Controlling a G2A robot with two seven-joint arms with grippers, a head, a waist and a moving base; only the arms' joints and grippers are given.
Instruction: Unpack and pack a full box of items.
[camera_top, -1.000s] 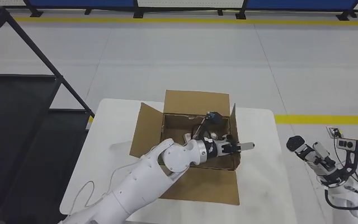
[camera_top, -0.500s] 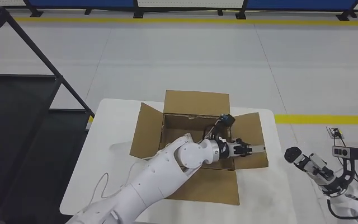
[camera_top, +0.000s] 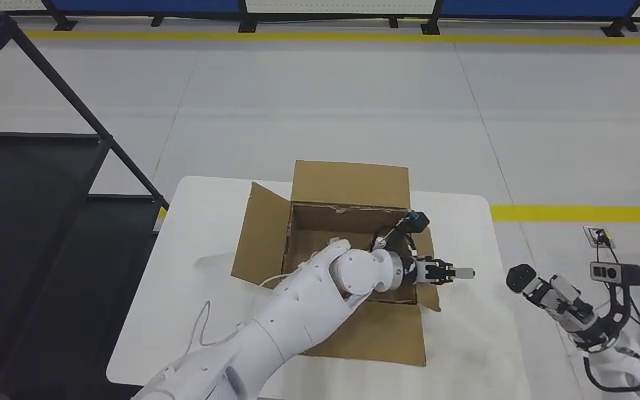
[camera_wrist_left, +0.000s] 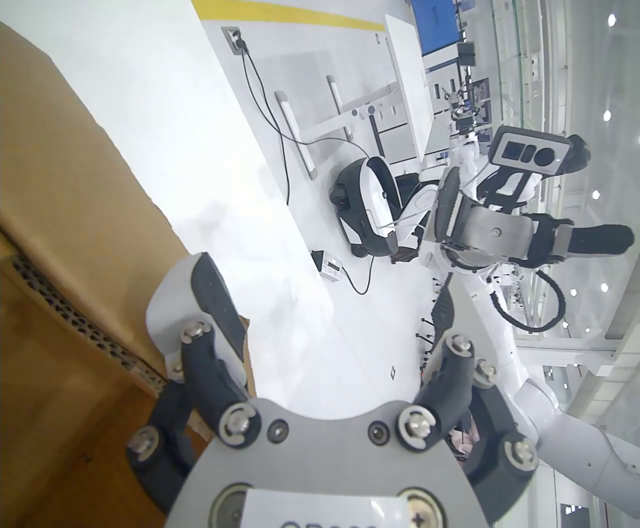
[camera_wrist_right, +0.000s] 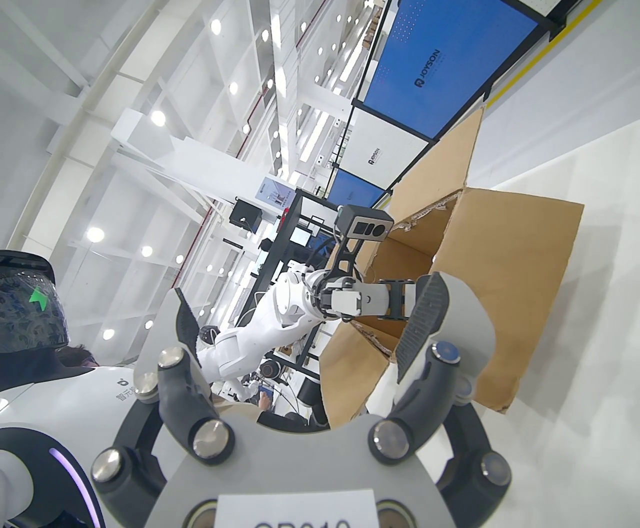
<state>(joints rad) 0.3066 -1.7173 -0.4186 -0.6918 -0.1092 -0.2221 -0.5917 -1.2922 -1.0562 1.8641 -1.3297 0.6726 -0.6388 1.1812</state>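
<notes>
Top view showed an open brown cardboard box (camera_top: 350, 185) on the white desk (camera_top: 200, 260), flaps raised or spread. The left arm lay across the box, and the left claw (camera_top: 452, 272) hung just past the box's right wall. Its fingers (camera_wrist_left: 212, 295) stood apart and empty, one close against the box's flap edge. Well right of the box, off the desk, the right claw (camera_top: 522, 280) hung with its fingers (camera_wrist_right: 425, 320) likewise apart, holding nothing.
</notes>
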